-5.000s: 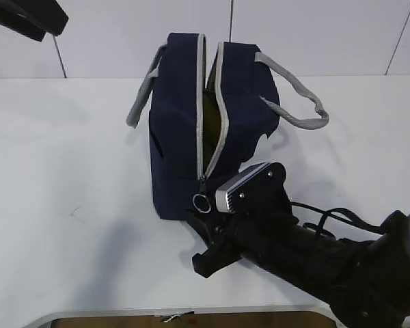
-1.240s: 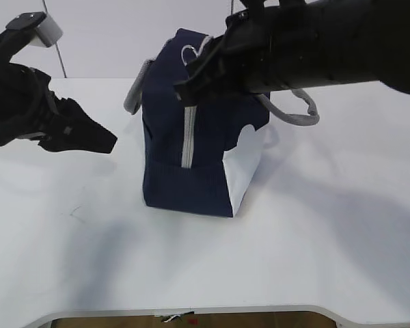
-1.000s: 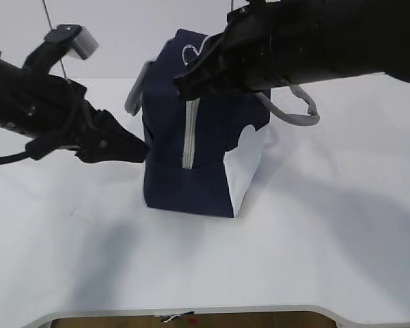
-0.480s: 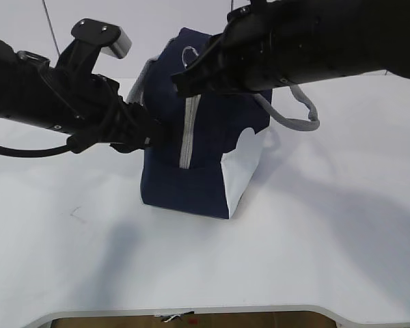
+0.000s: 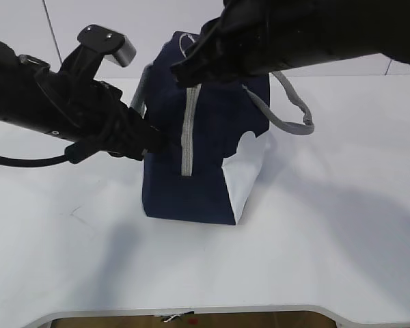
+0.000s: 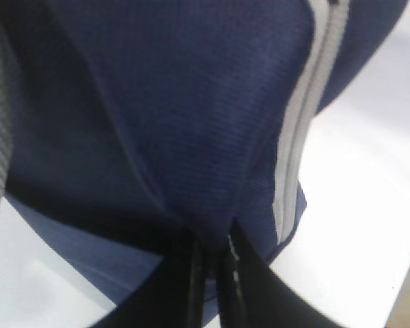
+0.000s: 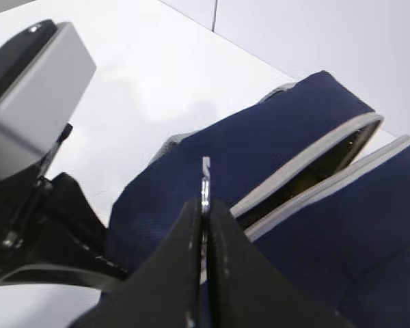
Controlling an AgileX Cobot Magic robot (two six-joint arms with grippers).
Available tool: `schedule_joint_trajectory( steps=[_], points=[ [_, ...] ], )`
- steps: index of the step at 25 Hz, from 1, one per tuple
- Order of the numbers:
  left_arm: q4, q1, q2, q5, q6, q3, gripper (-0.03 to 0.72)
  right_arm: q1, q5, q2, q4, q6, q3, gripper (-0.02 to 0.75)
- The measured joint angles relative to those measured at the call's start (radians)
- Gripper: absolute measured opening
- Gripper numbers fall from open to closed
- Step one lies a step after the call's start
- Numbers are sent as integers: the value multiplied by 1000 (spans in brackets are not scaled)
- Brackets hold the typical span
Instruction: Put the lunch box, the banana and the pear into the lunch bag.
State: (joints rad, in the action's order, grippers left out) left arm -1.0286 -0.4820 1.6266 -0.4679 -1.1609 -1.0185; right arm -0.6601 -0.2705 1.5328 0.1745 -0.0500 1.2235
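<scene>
Pinching lunch bag (image 5: 205,147) fabric – left fingers (image 6: 215,263), right fingers (image 7: 203,219) on ring pull (image 7: 206,183)

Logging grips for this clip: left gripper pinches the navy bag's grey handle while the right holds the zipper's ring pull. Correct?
Not quite: the left gripper pinches a fold of the lunch bag's navy fabric, not its handle, as the left wrist view shows. The right gripper does hold the ring pull.
</scene>
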Motion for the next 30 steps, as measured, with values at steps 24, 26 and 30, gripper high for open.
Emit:
schedule_joint_trajectory(
  steps=[24,26,30],
  points=[
    [155,0,-120,-88,2,67,6,142,-4,178,82,0,250,17],
    [172,0,-131,-109,4,67,6,147,-4,197,100,0,269,17],
    [214,20,-141,-142,26,69,6,155,-13,225,134,0,283,17]
  ],
)
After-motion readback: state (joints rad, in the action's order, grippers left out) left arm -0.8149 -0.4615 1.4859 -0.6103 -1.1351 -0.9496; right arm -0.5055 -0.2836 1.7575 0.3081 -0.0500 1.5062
